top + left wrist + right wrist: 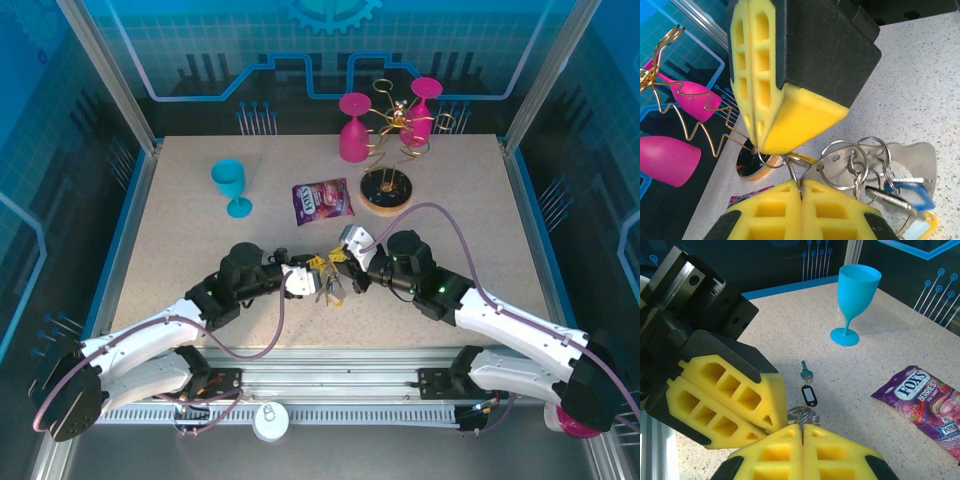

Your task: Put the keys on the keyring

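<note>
Both grippers meet fingertip to fingertip at the table's middle front. My left gripper (312,272) (801,186) is shut on the keyring (791,172), a thin grey wire. That wire curves up into my right gripper (757,145) (345,268) (802,426), which is shut on it as well. Several split rings, a holed metal plate (837,170) and keys with a blue tag (910,192) and a yellow tag (921,226) hang off the wire. In the right wrist view, a teal key (806,373) with a black tag (809,395) lies on the table just beyond the fingers, with the left gripper (772,427) alongside.
A blue goblet (231,185) stands at the back left and a purple snack packet (321,199) lies behind the grippers. At the back right are a round wooden base (386,190), a gold wire rack (395,120) and two pink glasses (353,130).
</note>
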